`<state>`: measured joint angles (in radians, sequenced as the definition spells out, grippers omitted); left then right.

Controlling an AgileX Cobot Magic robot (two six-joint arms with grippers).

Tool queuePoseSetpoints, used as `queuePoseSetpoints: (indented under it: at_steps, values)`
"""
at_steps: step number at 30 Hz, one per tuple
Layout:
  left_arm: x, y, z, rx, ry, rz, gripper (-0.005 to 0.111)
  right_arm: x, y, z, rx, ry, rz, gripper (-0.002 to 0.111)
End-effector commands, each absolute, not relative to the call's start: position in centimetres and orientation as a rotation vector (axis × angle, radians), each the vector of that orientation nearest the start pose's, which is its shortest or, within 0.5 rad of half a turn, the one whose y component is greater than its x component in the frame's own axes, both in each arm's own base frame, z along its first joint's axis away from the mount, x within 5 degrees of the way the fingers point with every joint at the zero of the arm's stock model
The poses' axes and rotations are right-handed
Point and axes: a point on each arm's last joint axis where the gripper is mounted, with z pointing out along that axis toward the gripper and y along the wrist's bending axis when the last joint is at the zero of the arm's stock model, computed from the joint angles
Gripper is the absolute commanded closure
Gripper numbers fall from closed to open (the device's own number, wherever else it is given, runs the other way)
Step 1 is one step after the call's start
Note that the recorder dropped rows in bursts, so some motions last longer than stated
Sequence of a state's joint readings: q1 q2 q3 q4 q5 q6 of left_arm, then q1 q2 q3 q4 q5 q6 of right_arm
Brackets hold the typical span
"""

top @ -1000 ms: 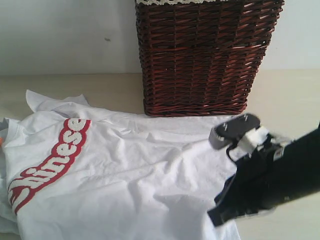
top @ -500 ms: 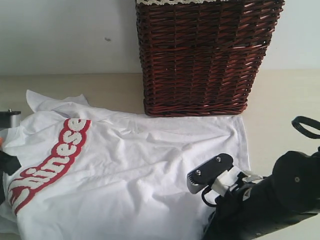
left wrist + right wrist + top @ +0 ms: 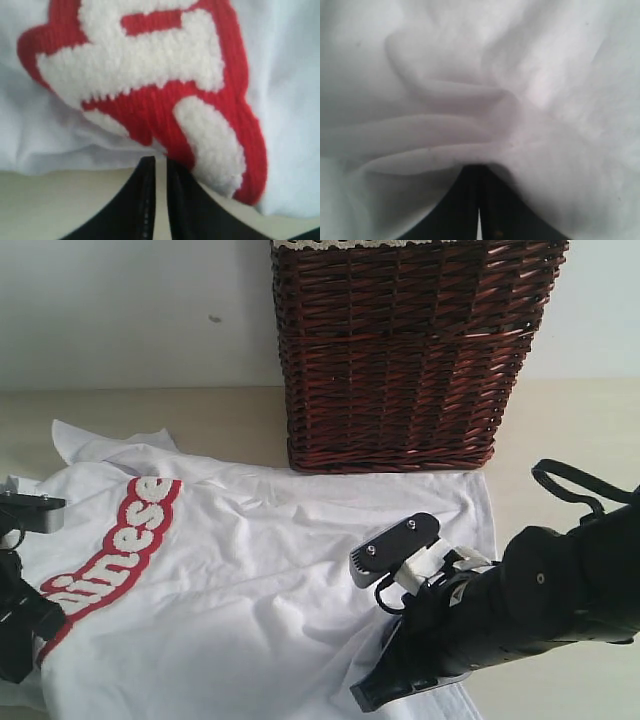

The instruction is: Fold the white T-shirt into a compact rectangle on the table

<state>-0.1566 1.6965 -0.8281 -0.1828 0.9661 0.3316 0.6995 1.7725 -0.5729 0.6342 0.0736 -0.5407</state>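
Exterior view: the cream desk (image 3: 560, 440) spans the frame beneath a pale wall (image 3: 120, 310). The white T-shirt (image 3: 270, 570) lies spread and creased on the desk, covering the field from centre out to 9 o'clock and down to 6 o'clock, with one sleeve reaching toward 10 o'clock. A dark brown wicker basket (image 3: 400, 350) stands upright at 12 to 1 o'clock, its base just beside the shirt's far edge. The black right arm (image 3: 540, 600) enters at 4 o'clock and slants down onto the shirt near 5 o'clock. Its right end effector (image 3: 479, 167) is closed, the fingers pressed together, with white cloth gathered in folds that converge on the tips. The left end effector (image 3: 160, 159), low at 8 to 9 o'clock, has its fingers drawn almost together, their tips at the shirt's edge; whether cloth is pinched between them cannot be told. The red-outlined fuzzy lettering (image 3: 115, 560) runs diagonally across the shirt at 9 o'clock.
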Motion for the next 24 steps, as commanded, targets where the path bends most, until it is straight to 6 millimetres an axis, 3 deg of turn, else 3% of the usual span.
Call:
queuePoseSetpoints:
  at_steps: [1,5,9,13,16,24]
  values:
    - [25.1,-6.0,14.0,0.618,3.183,-0.209,0.096,18.8,15.5,7.3,-0.889,2.78,0.227,0.108]
    - [25.7,-5.8,12.9,0.536,3.183,-0.159,0.096,20.3,13.8,8.0,-0.769,2.782,0.22,0.108]
    - [25.4,-5.7,11.4,0.568,3.281,-0.145,0.096,21.3,12.2,8.5,-0.683,2.783,0.209,0.108]
    - [24.9,-4.6,10.3,0.581,3.4,0.044,0.096,22.1,11.1,9.2,-0.602,2.759,0.2,0.108]
    - [24.5,-3.7,10.2,0.593,3.466,0.197,0.096,22.5,10.5,9.8,-0.571,2.734,0.193,0.108]
    - [23.1,-3.4,11.1,0.629,3.632,0.234,0.096,23.3,9.1,10.4,-0.505,2.706,0.166,0.108]
